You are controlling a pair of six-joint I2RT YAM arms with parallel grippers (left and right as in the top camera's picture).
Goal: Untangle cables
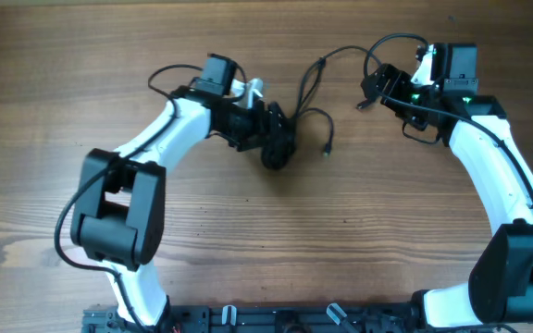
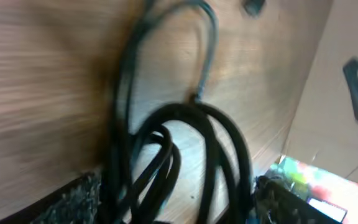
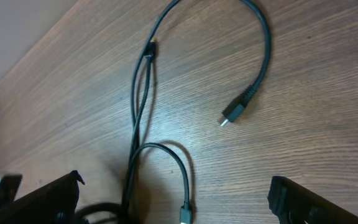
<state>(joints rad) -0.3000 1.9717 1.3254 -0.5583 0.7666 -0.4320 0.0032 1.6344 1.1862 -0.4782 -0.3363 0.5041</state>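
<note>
Your left hand [image 1: 278, 141] opens just above the knotted cables [image 2: 122, 124]; right hand [image 3: 173, 202] gapes wide, empty. Mid-separation, so next grab that loose plug [image 3: 234, 112].

Counter [image 1: 276, 250]: brown wood, grain running side to side, lit evenly and softly. Left wrist view: beyond the counter edge a pale beige surface [image 2: 344, 134], blurred, and a bright multicoloured patch [image 2: 303, 180], not identifiable.
</note>
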